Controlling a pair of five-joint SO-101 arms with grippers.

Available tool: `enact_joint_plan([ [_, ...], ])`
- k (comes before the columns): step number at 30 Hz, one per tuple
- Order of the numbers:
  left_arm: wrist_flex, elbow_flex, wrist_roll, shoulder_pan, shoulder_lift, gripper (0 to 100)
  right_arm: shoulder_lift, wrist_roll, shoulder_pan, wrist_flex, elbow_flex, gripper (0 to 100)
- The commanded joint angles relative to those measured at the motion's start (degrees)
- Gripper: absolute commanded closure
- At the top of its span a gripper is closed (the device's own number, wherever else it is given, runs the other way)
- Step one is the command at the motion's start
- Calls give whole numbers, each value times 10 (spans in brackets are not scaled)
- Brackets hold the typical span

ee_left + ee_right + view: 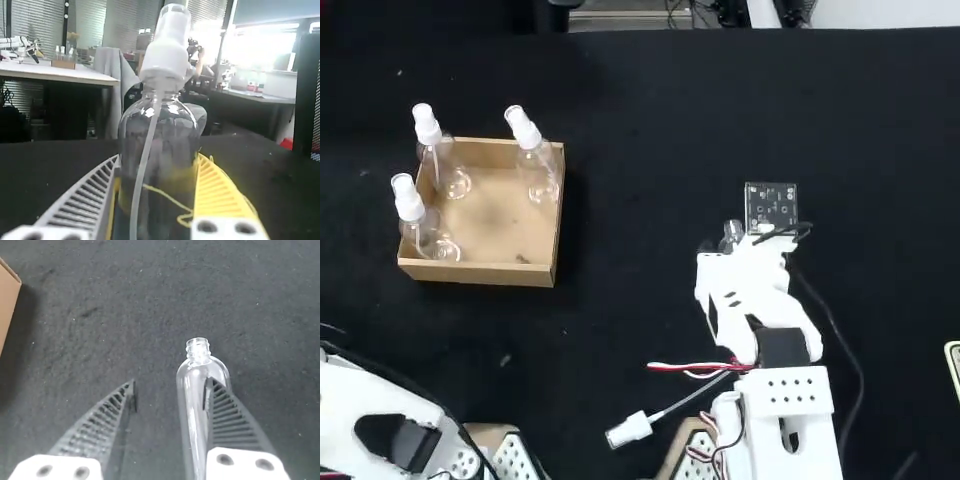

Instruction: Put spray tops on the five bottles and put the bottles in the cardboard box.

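Note:
A cardboard box (480,270) at the left holds three clear bottles with white spray tops (430,150) (532,152) (415,215), all upright. My left gripper (157,160) is shut on another clear bottle (160,125) that carries a spray top (167,45) with its tube hanging inside. My right gripper (170,385) (735,248) is open low over the black table. An uncapped bottle (197,385) (730,235) is partly behind the tip of one finger, with a wide gap to the other. A loose spray top (630,432) with its tube lies near the front edge.
The black table (650,130) stretches bare behind and between the box and the right arm. Red and white wires (695,368) run along the right arm. A corner of the box (7,295) shows in the right wrist view.

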Motion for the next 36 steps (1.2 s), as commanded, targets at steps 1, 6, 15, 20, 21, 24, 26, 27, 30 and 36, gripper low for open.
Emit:
enact_joint_plan([
  [1, -22, -57, -40, -6, 35, 970, -8, 2, -4, -14, -4, 805],
  [6, -25, -121, -66, -10, 109, 970, -8, 2, -4, -14, -4, 805],
  [15, -25, -132, -69, -17, 125, 970, -8, 2, -5, -14, -6, 805],
  [20, -25, -132, -71, -18, 125, 929, -8, 2, -4, -14, -6, 805],
  [21, -25, -132, -79, -18, 125, 888, -8, 2, -4, -14, -6, 805],
  [24, -25, -132, -84, -17, 125, 733, -8, 2, -4, -14, -5, 805],
  [26, -25, -135, -88, -17, 125, 641, -8, 2, -4, -14, -5, 805],
  [27, -25, -136, -88, -17, 125, 605, -8, 2, -4, -14, -5, 805],
  [30, -25, -136, -89, -17, 124, 565, -8, 2, -4, -14, -5, 805],
  [36, -25, -124, -85, -20, 94, 575, -8, 2, -4, -14, -6, 805],
])
